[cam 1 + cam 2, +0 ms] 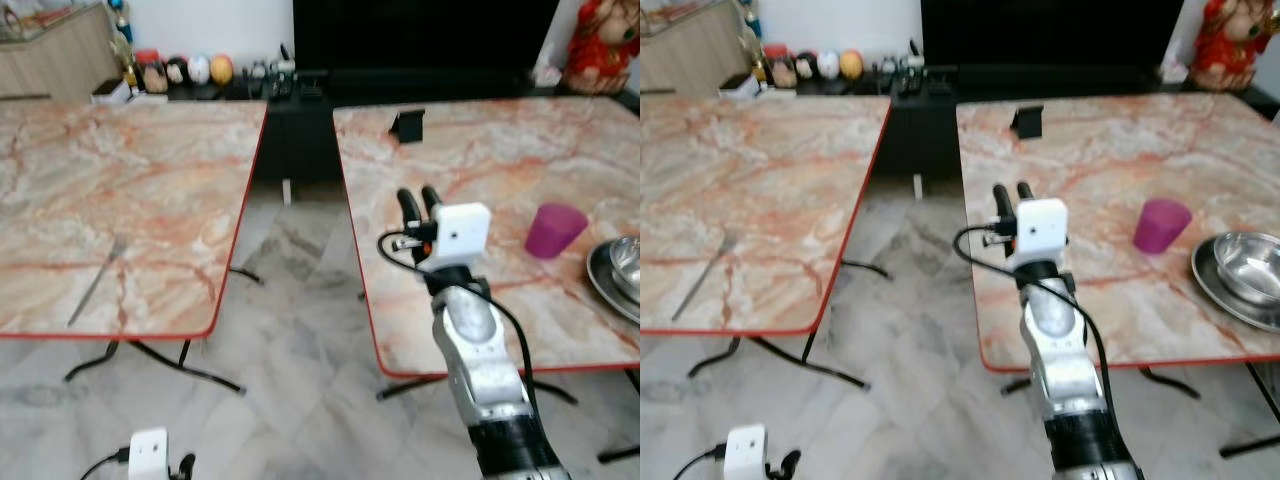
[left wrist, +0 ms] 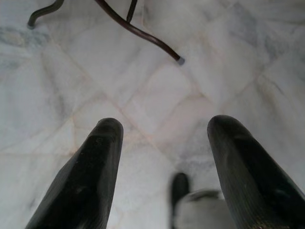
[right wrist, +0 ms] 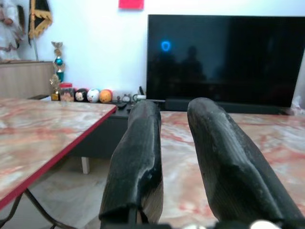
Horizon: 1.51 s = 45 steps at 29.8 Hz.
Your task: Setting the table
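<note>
Fork: a fork (image 1: 97, 280) lies flat on the left table (image 1: 150, 170), near its front edge, well apart from the other tableware – the piece most likely to need bringing across.
Cup: a purple cup (image 1: 555, 230) stands upright on the right table (image 1: 480, 170), just beside the metal dishes, as if a place is being laid there.
Dishes: a steel bowl (image 1: 1247, 265) sits in a steel plate (image 1: 1215, 290) at the right table's front right corner, within easy reach of a seat on that side.
Right gripper: the right gripper (image 1: 420, 203) is raised over the left front part of the right table, pointing away from the robot; its fingers (image 3: 138, 157) stand a little apart with a narrow gap and carry nothing – free for a pick, I judge.
Left gripper: the left gripper (image 2: 164, 167) hangs low over the marble floor (image 1: 300, 330), fingers spread wide and empty, idle.
Background: a small dark stand (image 1: 408, 123) rests at the far side of the right table; a television (image 3: 224, 57) is beyond.
Progress: early, in my judgement – cup and dishes are together, the fork is on the other table.
</note>
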Available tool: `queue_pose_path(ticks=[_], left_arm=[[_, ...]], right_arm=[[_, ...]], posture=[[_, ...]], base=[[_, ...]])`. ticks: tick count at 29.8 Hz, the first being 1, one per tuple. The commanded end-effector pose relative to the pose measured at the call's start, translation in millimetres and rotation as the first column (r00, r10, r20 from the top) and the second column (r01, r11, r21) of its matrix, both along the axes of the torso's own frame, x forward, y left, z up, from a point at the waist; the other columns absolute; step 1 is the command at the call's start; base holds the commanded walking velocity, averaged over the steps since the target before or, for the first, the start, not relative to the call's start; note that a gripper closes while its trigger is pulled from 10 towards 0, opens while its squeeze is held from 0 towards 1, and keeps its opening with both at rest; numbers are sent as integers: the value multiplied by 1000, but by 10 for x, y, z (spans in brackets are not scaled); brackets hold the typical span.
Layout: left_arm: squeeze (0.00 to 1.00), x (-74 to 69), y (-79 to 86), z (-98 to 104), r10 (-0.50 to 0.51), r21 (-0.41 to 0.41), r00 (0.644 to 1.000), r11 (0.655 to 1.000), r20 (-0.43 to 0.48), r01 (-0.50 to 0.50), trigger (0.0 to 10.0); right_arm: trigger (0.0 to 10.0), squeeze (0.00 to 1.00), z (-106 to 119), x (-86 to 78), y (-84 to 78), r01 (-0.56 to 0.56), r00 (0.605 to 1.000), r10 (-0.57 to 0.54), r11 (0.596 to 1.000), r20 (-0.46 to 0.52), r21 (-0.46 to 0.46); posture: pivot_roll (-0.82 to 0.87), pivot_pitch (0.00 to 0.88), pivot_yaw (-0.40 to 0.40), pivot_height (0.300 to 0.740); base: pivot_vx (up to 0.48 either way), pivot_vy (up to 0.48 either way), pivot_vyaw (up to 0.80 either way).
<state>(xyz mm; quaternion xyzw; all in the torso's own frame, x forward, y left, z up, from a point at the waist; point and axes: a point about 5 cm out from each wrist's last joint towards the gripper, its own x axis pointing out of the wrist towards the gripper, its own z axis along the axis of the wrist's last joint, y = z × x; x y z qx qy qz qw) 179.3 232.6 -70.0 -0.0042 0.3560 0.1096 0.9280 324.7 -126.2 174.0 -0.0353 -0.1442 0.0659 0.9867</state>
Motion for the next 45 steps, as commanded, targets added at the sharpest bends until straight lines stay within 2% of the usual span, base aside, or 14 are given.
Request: queue_pose_path(ticks=[1, 45], left_arm=[[0, -75, 52, -28, 12, 10, 1000, 1000, -29, -12, 10000], [0, -93, 69, -29, 10, 17, 999, 1000, -31, -9, 10000]], right_arm=[[10000, 0, 57, 3, 127, -42, 999, 42, 999, 20, -1], [10000, 0, 68, -3, 88, -18, 999, 18, 1000, 31, 6]], posture=[[-88, 0, 20, 732], [-97, 0, 33, 732]], base=[[0, 300, 0], [0, 300, 0]])
